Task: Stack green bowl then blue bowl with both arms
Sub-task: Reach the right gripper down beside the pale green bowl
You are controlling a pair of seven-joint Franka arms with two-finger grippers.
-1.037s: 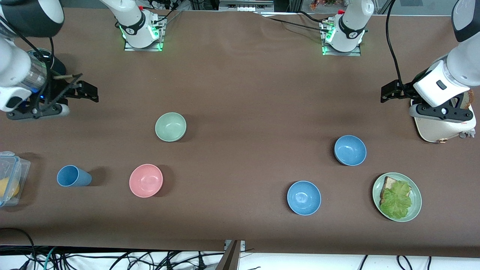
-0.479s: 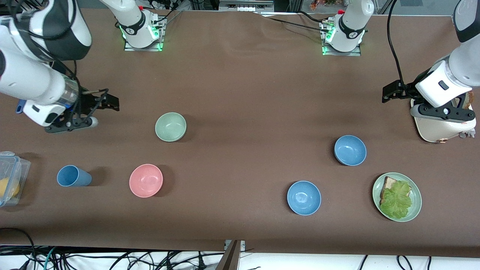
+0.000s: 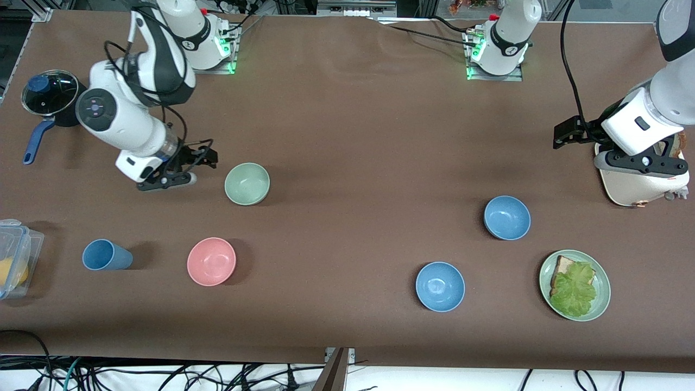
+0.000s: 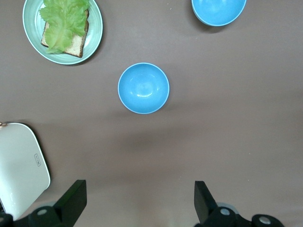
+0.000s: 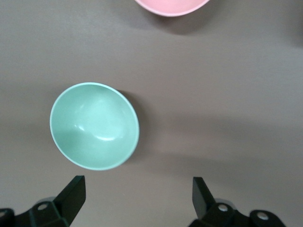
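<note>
The green bowl [image 3: 247, 183] [image 5: 94, 125] sits upright on the brown table toward the right arm's end. My right gripper [image 3: 208, 156] [image 5: 137, 189] hovers open beside it with nothing between its fingers, the bowl just ahead of them. Two look-alike blue bowls lie toward the left arm's end: one blue bowl [image 3: 507, 217] [image 4: 143, 88] and a second blue bowl [image 3: 440, 286] [image 4: 218, 10] nearer the front camera. My left gripper [image 3: 559, 136] [image 4: 139, 191] hangs open and empty over bare table beside a white appliance.
A pink bowl [image 3: 211, 261] and a blue cup [image 3: 106, 254] stand nearer the front camera than the green bowl. A green plate [image 3: 600, 304] carries bread and lettuce. The white appliance [image 3: 635, 184], a lidded pot [image 3: 51, 95] and a plastic box [image 3: 13, 258] line the table's ends.
My right arm has swung in from its end of the table to the green bowl's side, uncovering the pot. The left arm has barely moved. No bowl has moved.
</note>
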